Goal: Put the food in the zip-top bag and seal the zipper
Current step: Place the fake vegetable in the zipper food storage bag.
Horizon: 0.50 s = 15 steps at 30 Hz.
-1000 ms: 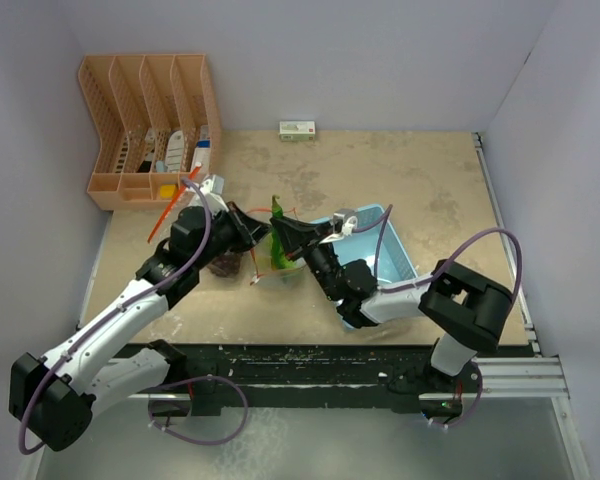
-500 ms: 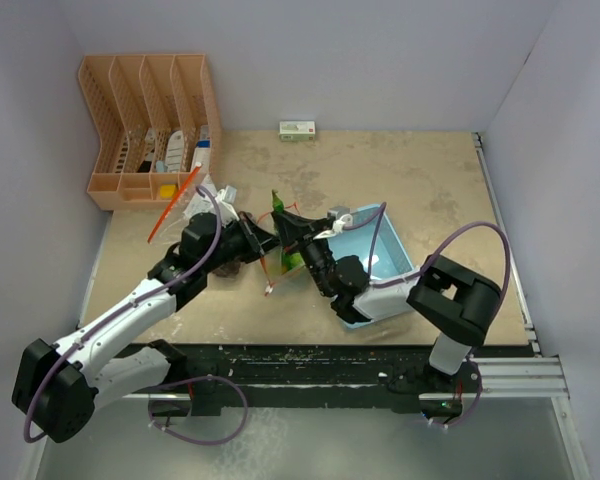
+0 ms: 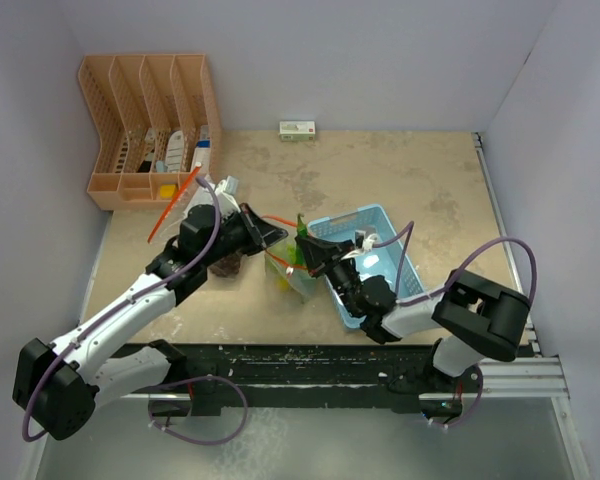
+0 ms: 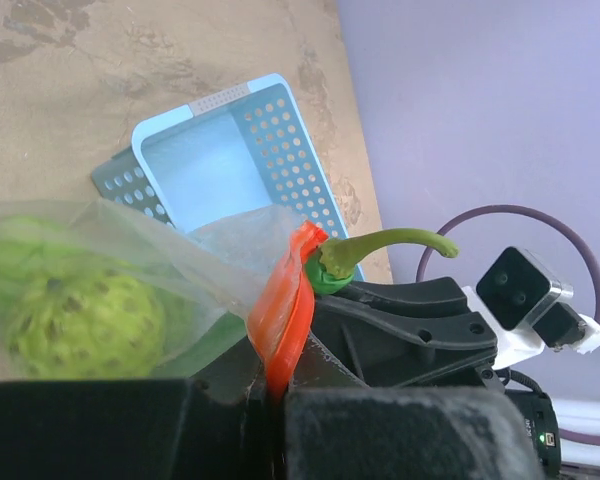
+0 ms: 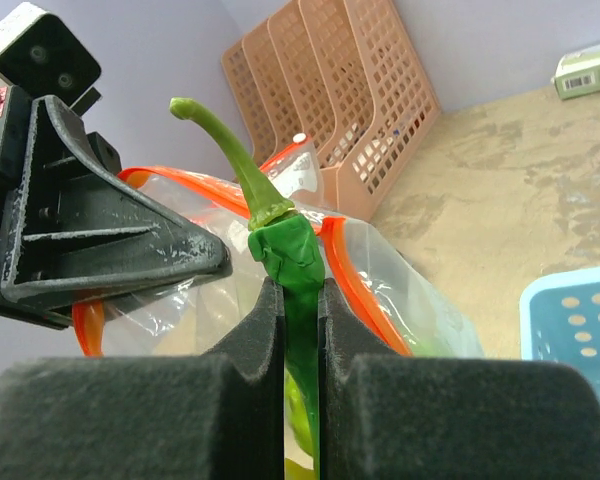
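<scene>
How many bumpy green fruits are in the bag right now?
1 clearly: a bumpy green fruit low in the zip-top bag, left wrist view. The blurred green shape above it may be a second; others may be hidden.

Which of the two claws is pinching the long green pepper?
The right gripper grips the green vegetable; the left gripper pinches the orange rim of the zip-top bag.

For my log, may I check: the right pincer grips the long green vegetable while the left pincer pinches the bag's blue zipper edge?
Not quite: the zipper edge is orange-red, not blue, as the left wrist view shows. The right pincer grips the long green vegetable; the left pincer pinches that edge.
</scene>
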Each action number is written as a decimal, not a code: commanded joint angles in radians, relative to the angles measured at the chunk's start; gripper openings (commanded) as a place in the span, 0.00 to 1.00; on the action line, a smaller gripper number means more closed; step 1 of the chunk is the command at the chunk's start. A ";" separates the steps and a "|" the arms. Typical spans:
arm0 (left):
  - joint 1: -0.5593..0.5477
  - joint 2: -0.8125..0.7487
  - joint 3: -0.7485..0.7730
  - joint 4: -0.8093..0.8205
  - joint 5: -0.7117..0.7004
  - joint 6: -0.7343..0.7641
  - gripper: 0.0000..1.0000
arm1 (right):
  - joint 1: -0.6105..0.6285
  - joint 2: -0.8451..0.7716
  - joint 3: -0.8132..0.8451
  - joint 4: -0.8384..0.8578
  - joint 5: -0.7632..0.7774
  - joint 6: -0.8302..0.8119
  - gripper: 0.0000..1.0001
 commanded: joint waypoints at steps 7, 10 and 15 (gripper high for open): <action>-0.001 -0.053 0.028 0.003 -0.066 0.037 0.00 | 0.003 -0.084 -0.061 0.050 -0.032 0.209 0.00; -0.001 -0.078 -0.003 -0.020 -0.078 0.051 0.00 | 0.001 -0.206 -0.035 -0.157 -0.020 0.256 0.00; -0.001 -0.104 -0.067 0.009 -0.073 0.027 0.00 | 0.001 -0.323 0.077 -0.506 0.116 0.302 0.00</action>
